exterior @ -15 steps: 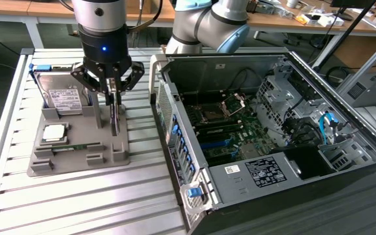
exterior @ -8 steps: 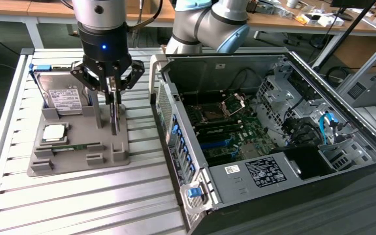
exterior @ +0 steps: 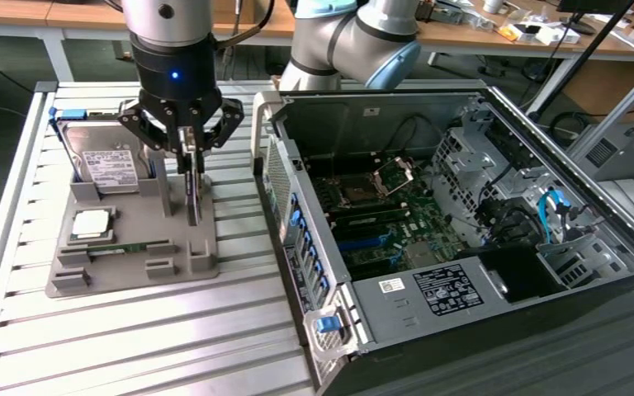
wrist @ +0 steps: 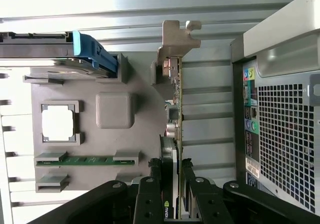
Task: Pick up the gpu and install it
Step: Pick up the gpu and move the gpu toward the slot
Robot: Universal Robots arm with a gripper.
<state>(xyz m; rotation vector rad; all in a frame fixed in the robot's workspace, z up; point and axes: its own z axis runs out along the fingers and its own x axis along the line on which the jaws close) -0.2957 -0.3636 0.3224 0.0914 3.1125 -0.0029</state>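
End effector [exterior: 191, 151] was clenched on the gpu [exterior: 194, 202], pinching the thin card's flat faces as it stood on edge over the grey fixture tray [exterior: 130, 276] on the worktop [exterior: 130, 346], beside the open PC case [exterior: 461, 206]

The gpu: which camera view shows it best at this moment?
The wrist view. It shows the gpu edge-on along its length, from the silver bracket to the gripper shut on it. The exterior view shows it as a thin dark strip below the gripper, over the grey holder.
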